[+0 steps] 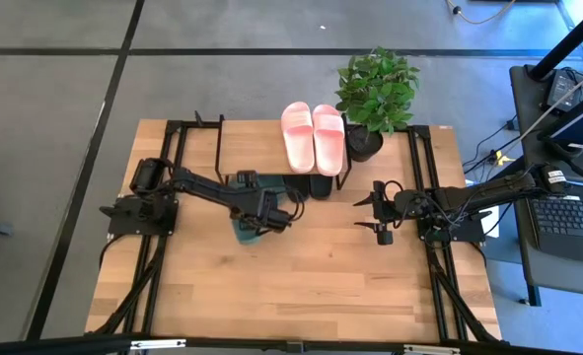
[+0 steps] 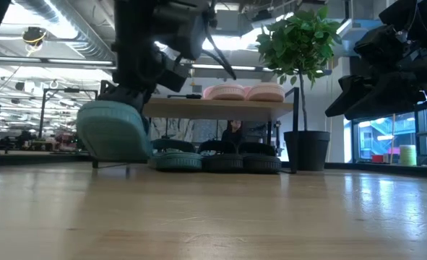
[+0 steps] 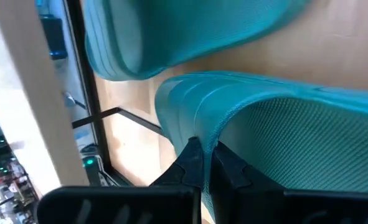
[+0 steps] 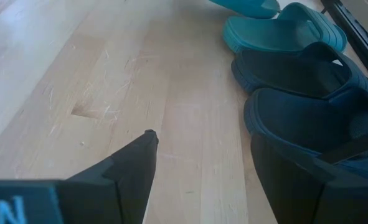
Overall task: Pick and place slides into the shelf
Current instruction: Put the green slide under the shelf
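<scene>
Slides: two pink (image 1: pixel 313 136), two black (image 4: pixel 308 99), two green (image 2: pixel 112 130). One shelf (image 2: pixel 220 108), one plant (image 1: pixel 375 89).

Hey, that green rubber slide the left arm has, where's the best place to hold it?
By its wide strap, coming in at the strap's open edge. On the teal-green rubber slide sandal that band is thin and arches off the sole, so the left end effector can pinch across it. The right end effector waits open.

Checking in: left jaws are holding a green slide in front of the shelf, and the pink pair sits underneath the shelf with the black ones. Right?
Not quite. The pink pair lies on top of the shelf, as the high and low views show. Underneath are the black pair and one green slide. The left gripper does hold the other green slide.
</scene>
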Tool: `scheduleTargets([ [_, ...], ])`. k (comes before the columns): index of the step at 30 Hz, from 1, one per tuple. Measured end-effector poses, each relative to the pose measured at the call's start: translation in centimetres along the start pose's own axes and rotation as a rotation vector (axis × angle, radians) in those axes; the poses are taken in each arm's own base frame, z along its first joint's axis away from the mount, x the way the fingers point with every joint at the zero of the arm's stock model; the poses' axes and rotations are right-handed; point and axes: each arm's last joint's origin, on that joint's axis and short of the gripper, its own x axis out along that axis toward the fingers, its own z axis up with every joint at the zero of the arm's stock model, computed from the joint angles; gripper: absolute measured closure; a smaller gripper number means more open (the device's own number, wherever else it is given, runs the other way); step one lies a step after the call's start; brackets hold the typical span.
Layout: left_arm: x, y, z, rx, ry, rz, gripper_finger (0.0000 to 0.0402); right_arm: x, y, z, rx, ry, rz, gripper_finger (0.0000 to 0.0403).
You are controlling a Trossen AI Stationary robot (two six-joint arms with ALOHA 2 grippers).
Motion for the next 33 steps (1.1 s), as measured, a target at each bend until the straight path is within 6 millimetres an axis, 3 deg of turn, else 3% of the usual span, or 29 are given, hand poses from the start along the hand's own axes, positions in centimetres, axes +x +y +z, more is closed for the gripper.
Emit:
scheduleTargets([
  [33, 4.3, 5.2, 1.5, 0.049, 0.055, 0.031, 0.0399, 0.0, 0.0, 0.0, 0.003, 0.000, 0.000, 0.0146],
])
